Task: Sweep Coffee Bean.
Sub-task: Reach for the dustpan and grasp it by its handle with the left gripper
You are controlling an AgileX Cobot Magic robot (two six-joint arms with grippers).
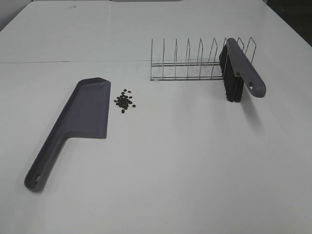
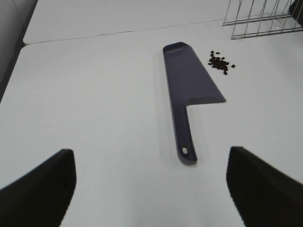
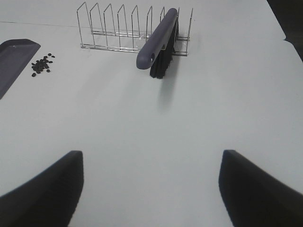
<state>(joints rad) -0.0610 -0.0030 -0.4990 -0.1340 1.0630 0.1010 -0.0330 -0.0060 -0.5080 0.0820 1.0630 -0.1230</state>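
Observation:
A loose cluster of tiny dark coffee beans (image 1: 125,100) lies on the white table just right of the grey-purple dustpan (image 1: 73,122), which lies flat with its handle toward the front left. The beans (image 2: 221,63) and the dustpan (image 2: 189,90) also show in the left wrist view. A grey-purple brush (image 1: 239,68) with black bristles leans in the right end of a wire rack (image 1: 195,61); it also shows in the right wrist view (image 3: 158,40). My left gripper (image 2: 151,189) is open and empty, short of the dustpan handle. My right gripper (image 3: 151,189) is open and empty, short of the brush.
The wire rack (image 3: 123,28) stands at the back of the table. A seam between two table tops (image 1: 73,62) runs across the back. Dark floor shows past the table's right edge (image 1: 292,19).

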